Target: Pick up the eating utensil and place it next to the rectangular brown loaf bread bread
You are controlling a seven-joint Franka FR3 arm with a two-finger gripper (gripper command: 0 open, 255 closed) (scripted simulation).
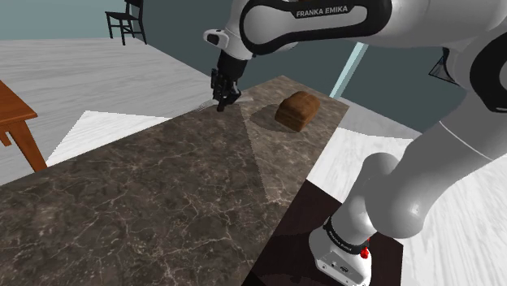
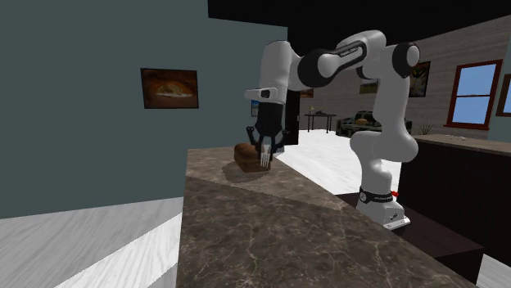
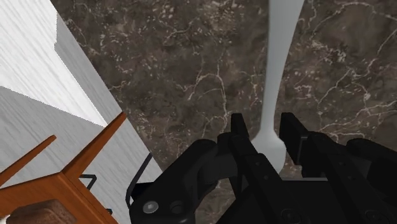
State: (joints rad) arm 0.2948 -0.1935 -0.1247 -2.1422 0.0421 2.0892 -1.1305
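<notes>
My black gripper [image 1: 221, 99] hangs over the far end of the dark marble counter [image 1: 162, 187], shut on a pale grey fork [image 3: 278, 76]. In the wrist view the fork's slim shaft runs out from between the fingers [image 3: 240, 137] over the marble. In the second exterior view its tines [image 2: 264, 160] point down just below the gripper [image 2: 264, 147], slightly above the counter top. The brown loaf [image 1: 296, 110] lies on the counter to the gripper's right in the shoulder view. In the second exterior view the loaf [image 2: 244, 155] is partly behind the gripper.
The counter's far edge drops to a pale floor [image 1: 97, 65] close by the gripper. A wooden table [image 1: 16, 122] and a black chair [image 1: 126, 20] stand beyond. The robot's stand [image 1: 349, 252] is at the near right. Wooden furniture [image 3: 70, 184] shows below the counter edge.
</notes>
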